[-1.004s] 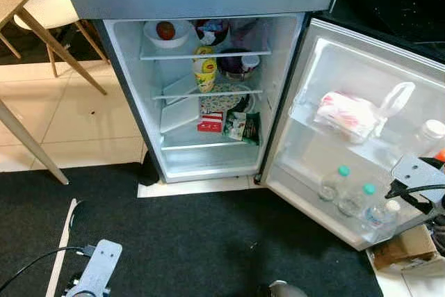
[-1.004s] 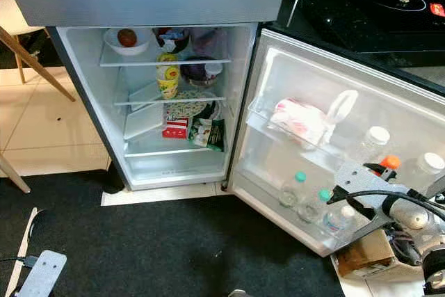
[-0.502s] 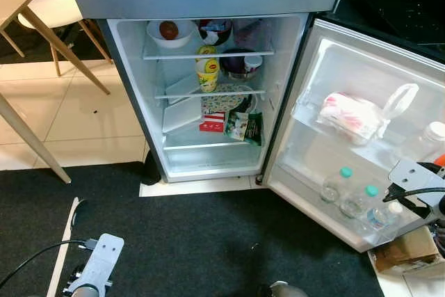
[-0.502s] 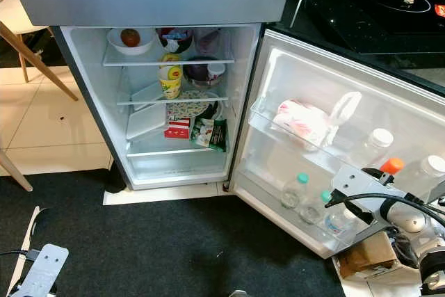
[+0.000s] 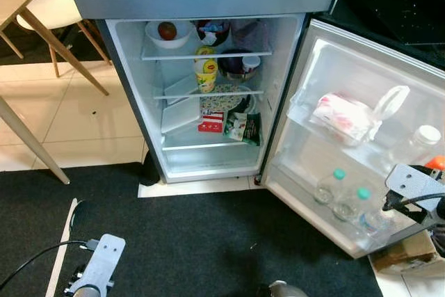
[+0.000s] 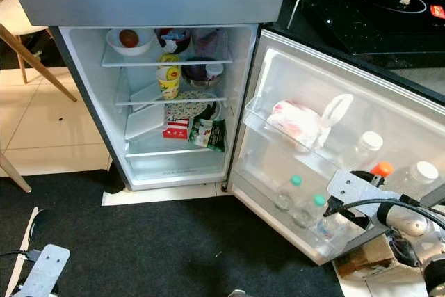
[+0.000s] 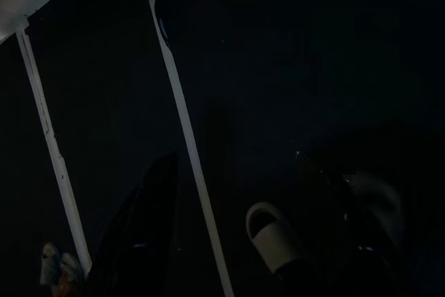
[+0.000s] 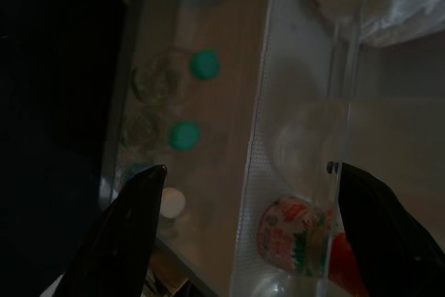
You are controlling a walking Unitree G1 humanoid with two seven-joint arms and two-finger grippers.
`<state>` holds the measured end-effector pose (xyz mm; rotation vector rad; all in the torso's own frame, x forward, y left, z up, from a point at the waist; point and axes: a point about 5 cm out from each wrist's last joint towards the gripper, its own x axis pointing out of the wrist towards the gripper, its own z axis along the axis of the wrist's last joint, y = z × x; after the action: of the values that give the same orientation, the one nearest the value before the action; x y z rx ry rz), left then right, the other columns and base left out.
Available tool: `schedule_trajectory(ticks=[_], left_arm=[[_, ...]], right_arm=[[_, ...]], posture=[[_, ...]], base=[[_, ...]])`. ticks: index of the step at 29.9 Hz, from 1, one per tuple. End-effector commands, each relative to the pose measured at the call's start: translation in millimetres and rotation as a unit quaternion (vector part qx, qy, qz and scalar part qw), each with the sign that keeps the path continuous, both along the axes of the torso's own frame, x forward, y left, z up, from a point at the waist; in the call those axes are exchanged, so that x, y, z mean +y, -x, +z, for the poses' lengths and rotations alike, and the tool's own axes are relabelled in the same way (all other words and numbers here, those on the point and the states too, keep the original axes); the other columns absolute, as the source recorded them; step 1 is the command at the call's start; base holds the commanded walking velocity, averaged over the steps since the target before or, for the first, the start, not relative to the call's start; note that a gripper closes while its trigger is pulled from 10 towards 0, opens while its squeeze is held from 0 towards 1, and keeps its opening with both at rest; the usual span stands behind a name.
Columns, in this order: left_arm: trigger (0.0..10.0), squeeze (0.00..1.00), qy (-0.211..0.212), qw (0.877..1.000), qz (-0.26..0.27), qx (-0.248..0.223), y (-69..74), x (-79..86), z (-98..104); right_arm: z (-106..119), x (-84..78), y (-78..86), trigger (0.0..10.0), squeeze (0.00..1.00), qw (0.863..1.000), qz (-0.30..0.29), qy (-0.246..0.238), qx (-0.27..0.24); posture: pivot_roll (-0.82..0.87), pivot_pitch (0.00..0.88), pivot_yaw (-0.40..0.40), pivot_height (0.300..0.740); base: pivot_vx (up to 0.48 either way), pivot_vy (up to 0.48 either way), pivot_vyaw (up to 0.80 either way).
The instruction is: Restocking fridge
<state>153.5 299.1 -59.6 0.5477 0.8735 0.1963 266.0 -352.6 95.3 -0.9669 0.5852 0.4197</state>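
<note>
Left pincer (image 7: 236, 227): hangs idle over dark carpet, black fingers spread, empty.
Right pincer (image 8: 243, 234): fingers wide apart, empty, at the door's lower bin.
Clear bottles (image 5: 327, 186): green-capped, upright in that transparent bin, 4 o'clock.
Fridge (image 5: 208, 88): open, glass shelves, round white bowl (image 5: 167, 33) at 11 o'clock.

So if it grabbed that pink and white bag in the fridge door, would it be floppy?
Probably. The pink and white bag looks soft and crumpled, slumped in the door shelf, so it would likely sag. Its loose plastic may slip between the fingers.
</note>
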Motion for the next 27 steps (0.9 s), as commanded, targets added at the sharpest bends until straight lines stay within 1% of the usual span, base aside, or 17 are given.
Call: schedule_trajectory(ticks=[1, 2, 3, 4, 7, 8, 12, 13, 15, 17, 18, 20, 21, 22, 23, 25, 27], left_arm=[[10.0, 0.00, 0.008, 1.000, 0.006, 0.010, 6.5, -5.5, -5], [10.0, 0.00, 0.008, 1.000, 0.006, 0.011, 6.4, -6.3, -6], [10.0, 0.00, 0.008, 1.000, 0.006, 0.011, 6.4, -6.3, -6], [10.0, 0.00, 0.009, 1.000, 0.004, 0.012, 6.1, -6.8, -6], [10.0, 0.00, 0.009, 1.000, 0.001, 0.013, 5.0, -7.3, -6], [10.0, 0.00, 0.009, 1.000, 0.001, 0.013, 5.0, -7.3, -6], [10.0, 0.00, 0.008, 1.000, 0.001, 0.011, 2.9, -7.2, -5], [10.0, 0.00, 0.008, 1.000, 0.001, 0.011, 2.9, -7.2, -5], [10.0, 0.00, 0.009, 1.000, 0.001, 0.012, 3.0, -8.6, -6], [10.0, 0.00, 0.011, 1.000, 0.001, 0.013, 3.9, -10.4, -7], [10.0, 0.00, 0.011, 1.000, 0.001, 0.013, 3.9, -10.4, -7], [10.0, 0.00, 0.012, 1.000, 0.002, 0.014, 4.5, -11.0, -8], [10.0, 0.00, 0.013, 1.000, 0.002, 0.017, 5.6, -12.9, -9], [10.0, 0.00, 0.013, 1.000, 0.002, 0.017, 5.6, -12.9, -9], [10.0, 0.00, 0.014, 1.000, 0.004, 0.018, 5.6, -13.3, -9], [10.0, 0.00, 0.015, 1.000, 0.006, 0.018, 5.1, -13.4, -9], [10.0, 0.00, 0.015, 1.000, 0.007, 0.017, 4.5, -12.8, -9]], right_arm=[[9, 5.0, -2.7, 10.0, 0.00, 1.000, 0.020, -0.014, -0.009], [30, 10.6, -10.8, 10.0, 0.00, 0.998, 0.030, -0.036, -0.039], [30, 10.6, -10.8, 10.0, 0.00, 0.998, 0.030, -0.036, -0.039], [56, 19.3, -18.7, 10.0, 0.00, 0.994, 0.048, -0.061, -0.072], [108, 40.3, -24.3, 10.0, 0.00, 0.982, 0.101, -0.098, -0.124], [108, 40.3, -24.3, 10.0, 0.00, 0.982, 0.101, -0.098, -0.124], [169, 65.0, -22.4, 10.0, 0.00, 0.957, 0.161, -0.143, -0.195], [169, 65.0, -22.4, 10.0, 0.00, 0.957, 0.161, -0.143, -0.195], [204, 66.4, -21.5, 10.0, 0.00, 0.939, 0.171, -0.153, -0.257], [230, 53.1, -22.6, 10.0, 0.00, 0.925, 0.140, -0.149, -0.319], [230, 53.1, -22.6, 10.0, 0.00, 0.925, 0.140, -0.149, -0.319], [238, 42.1, -23.3, 10.0, 0.00, 0.923, 0.112, -0.136, -0.342], [244, 9.5, -24.5, 10.0, 0.00, 0.924, 0.023, -0.078, -0.374], [244, 9.5, -24.5, 10.0, 0.00, 0.924, 0.023, -0.078, -0.374], [244, -13.5, -24.9, 10.0, 0.00, 0.920, -0.042, -0.029, -0.389], [242, -41.8, -22.5, 10.0, 0.00, 0.907, -0.123, 0.033, -0.401], [234, -58.0, -21.1, 10.0, 0.00, 0.903, -0.169, 0.084, -0.387]], posture=[[-0.01, 0.091, -0.047, 0.706], [-0.01, 0.087, -0.046, 0.706], [-0.01, 0.087, -0.046, 0.706], [-0.01, 0.086, -0.045, 0.706], [-0.02, 0.086, -0.042, 0.706], [-0.02, 0.086, -0.042, 0.706], [-0.02, 0.083, -0.044, 0.706], [-0.02, 0.083, -0.044, 0.706], [-0.02, 0.078, -0.047, 0.706], [-0.03, 0.080, -0.049, 0.706], [-0.03, 0.080, -0.049, 0.706], [-0.03, 0.080, -0.049, 0.706], [-0.03, 0.075, -0.049, 0.706], [-0.03, 0.075, -0.049, 0.706], [-0.03, 0.070, -0.052, 0.706], [-0.03, 0.068, -0.053, 0.706], [-0.03, 0.068, -0.053, 0.706]], base=[[0.000, 0.000, 0.00], [0.000, 0.000, 0.00], [0.000, 0.000, 0.00], [0.000, 0.000, 0.00], [0.000, 0.000, 0.00], [0.000, 0.000, 0.00], [0.000, 0.000, 0.00], [0.000, 0.000, 0.00], [0.000, 0.000, 0.00], [0.000, 0.000, 0.00], [0.000, 0.000, 0.00], [0.000, 0.000, 0.00], [0.000, 0.000, 0.00], [0.000, 0.000, 0.00], [0.000, 0.000, 0.00], [0.000, 0.000, 0.00], [0.000, 0.000, 0.00]])
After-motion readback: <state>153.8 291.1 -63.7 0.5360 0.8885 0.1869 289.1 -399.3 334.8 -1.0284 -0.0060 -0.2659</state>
